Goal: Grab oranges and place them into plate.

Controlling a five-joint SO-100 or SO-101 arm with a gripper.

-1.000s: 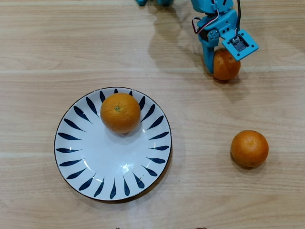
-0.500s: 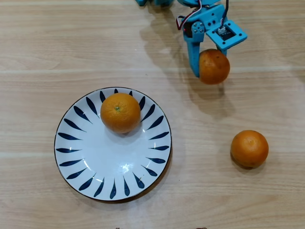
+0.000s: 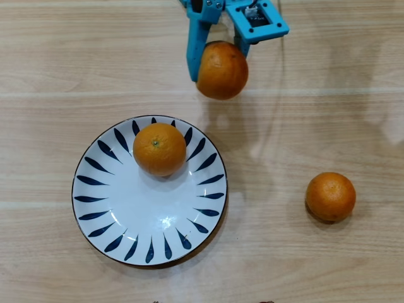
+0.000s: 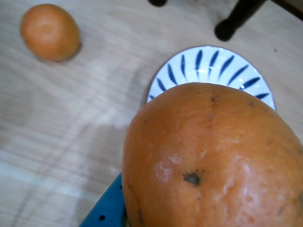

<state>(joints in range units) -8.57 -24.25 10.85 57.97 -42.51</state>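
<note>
The blue jaws [image 3: 218, 63] are closed on an orange [image 3: 221, 70], one finger down its left side in the overhead view and the other at its upper right, and the fruit hangs clear of the wooden bench [image 3: 328, 95]. What matters next is where the plate [image 3: 107, 221] lies from the load: in the overhead view it sits below and to the left of the held orange, its near rim close but not yet under the fruit. In the wrist view the held orange fills the foreground and the plate's rim shows just beyond it, so the carry looks roughly lined up. One orange already rests on the plate [image 3: 160, 149], towards its upper edge, so I'd judge the open white area lower down the safer spot. A third orange on the bench [image 3: 331, 196] waits well off to the right. Being round, the fruit has no long axis worth minding.
</note>
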